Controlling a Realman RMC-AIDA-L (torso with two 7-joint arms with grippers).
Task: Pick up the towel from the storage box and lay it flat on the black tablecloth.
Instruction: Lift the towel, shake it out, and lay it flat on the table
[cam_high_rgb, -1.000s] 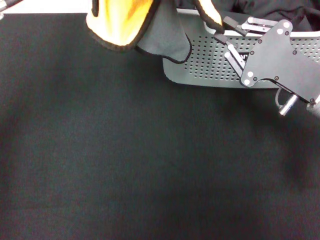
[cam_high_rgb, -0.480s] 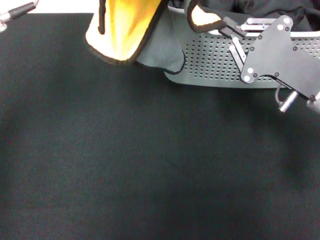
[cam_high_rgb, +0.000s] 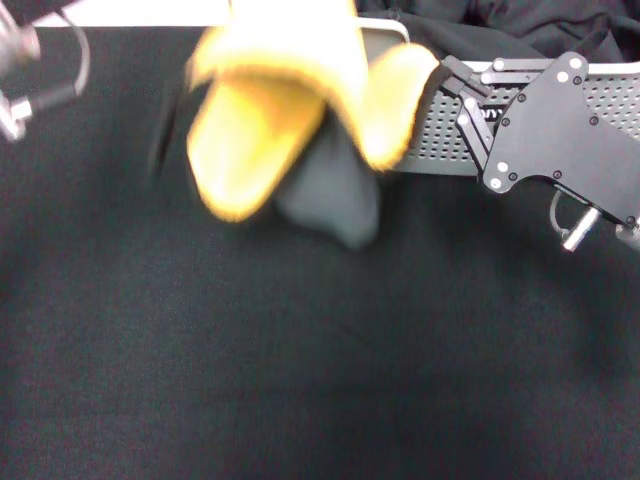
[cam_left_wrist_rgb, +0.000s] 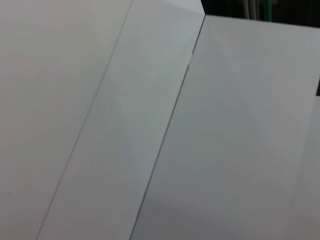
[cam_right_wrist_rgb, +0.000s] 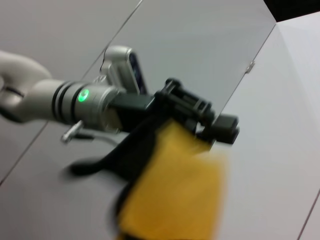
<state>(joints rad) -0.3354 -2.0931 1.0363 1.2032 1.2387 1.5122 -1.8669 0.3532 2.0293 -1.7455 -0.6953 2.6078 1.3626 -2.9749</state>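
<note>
Overhead, the towel (cam_high_rgb: 300, 130) is held bunched above the black tablecloth (cam_high_rgb: 300, 350), one corner clamped in the right claw (cam_high_rgb: 447, 78) and another in the left claw (cam_right_wrist_rgb: 200, 117), beside the storage box (cam_high_rgb: 440, 150), whose label cannot be read.

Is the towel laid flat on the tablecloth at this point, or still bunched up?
Bunched, not flat. The towel hangs in folds above the tablecloth, one corner pinched by the right hand, another by the left hand.
</note>
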